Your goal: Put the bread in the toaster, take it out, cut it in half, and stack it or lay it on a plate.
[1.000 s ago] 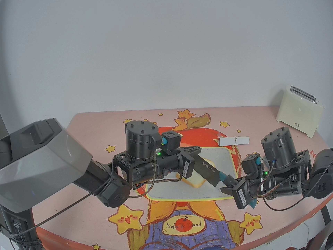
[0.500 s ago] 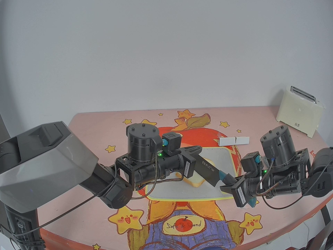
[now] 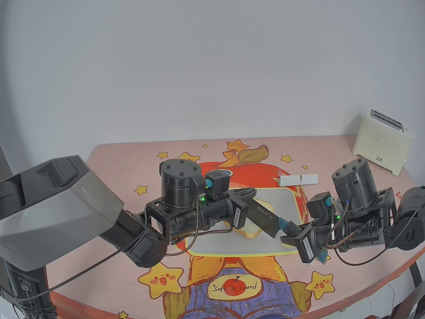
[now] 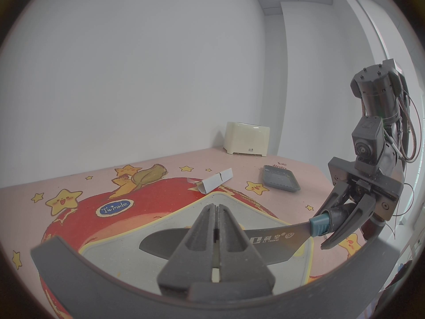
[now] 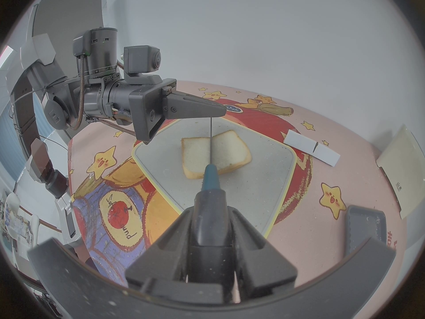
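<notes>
One pink table (image 3: pixel 124 165), toaster (image 3: pixel 383 142), grey wall (image 3: pixel 212 58)

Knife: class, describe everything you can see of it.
The knife has a broad dark-grey blade with pale print and a teal handle. The right gripper is shut on the handle. The blade stands on edge over the middle of the bread slice on the cutting board; whether it has cut in is unclear.

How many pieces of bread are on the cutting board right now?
1. One uncut slice of bread lies mid cutting board, under the knife that the right gripper holds. The left gripper covers part of the board, so a scrap may be hidden.
</notes>
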Tool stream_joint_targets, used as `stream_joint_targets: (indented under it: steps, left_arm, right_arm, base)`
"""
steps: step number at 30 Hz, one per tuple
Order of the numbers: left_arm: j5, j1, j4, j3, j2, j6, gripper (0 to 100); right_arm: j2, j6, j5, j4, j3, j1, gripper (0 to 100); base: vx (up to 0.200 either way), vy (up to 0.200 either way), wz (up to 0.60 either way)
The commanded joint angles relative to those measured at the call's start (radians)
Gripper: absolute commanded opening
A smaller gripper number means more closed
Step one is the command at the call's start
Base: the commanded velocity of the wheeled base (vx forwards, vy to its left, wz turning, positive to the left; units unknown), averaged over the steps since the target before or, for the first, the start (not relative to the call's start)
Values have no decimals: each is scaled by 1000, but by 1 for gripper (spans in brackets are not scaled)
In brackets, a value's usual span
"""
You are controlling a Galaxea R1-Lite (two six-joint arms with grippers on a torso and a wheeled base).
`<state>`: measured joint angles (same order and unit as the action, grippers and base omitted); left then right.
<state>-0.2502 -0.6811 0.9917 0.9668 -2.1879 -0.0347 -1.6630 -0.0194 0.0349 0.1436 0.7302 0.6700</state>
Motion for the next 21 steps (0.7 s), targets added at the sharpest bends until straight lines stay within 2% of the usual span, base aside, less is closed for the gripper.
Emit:
stream_joint_targets:
  steps: [1,21]
  left_arm:
    - [0,0,-4,-8,-6,-1,0]
    - [0,-2,-2,-7,-4,-1,0]
  right_arm:
    - [-1,-1,0,2,0,2,0]
    - [-14,-1,0,1,-23,8,0]
  base:
    - [0,0,0]
    - [0,0,0]
